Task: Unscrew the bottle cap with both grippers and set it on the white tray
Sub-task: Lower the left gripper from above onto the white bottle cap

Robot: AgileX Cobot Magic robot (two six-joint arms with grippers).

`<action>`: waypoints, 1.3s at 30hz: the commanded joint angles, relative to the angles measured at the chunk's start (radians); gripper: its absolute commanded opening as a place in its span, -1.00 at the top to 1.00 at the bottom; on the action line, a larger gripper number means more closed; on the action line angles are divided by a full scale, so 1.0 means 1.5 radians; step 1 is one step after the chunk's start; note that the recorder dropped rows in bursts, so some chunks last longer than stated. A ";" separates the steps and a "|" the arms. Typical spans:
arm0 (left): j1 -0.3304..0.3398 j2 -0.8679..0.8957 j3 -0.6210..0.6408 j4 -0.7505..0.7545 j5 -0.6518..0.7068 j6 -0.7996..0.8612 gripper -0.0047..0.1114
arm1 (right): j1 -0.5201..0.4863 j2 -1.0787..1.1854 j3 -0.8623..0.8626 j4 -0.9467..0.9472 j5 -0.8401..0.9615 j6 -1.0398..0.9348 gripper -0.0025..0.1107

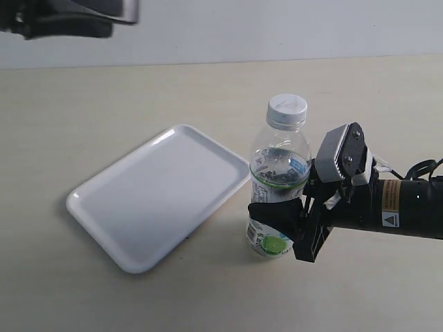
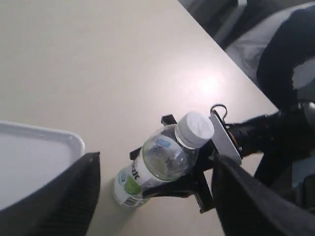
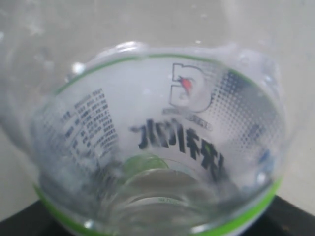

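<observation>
The bottle [image 1: 278,187] stands upright on the beige table, just right of the white tray [image 1: 159,194]. The white bottle cap [image 1: 287,108] sits on its neck. My right gripper [image 1: 277,218] comes in from the right and is shut on the bottle around its label. My left gripper [image 1: 69,17] hangs high at the far left, away from the bottle. In the left wrist view its fingers [image 2: 64,196] stand wide apart and open, with the bottle [image 2: 157,162] and the bottle cap [image 2: 195,129] far below. The label [image 3: 157,137] fills the right wrist view.
The tray [image 2: 34,157] holds nothing. In the left wrist view the table's edge [image 2: 221,49] runs behind the right arm, with dark shapes beyond it. Bare table lies around the tray and the bottle.
</observation>
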 commanded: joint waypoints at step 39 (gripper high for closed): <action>-0.394 0.245 -0.209 0.510 -0.191 -0.264 -0.20 | 0.003 0.001 -0.002 -0.004 0.008 0.006 0.96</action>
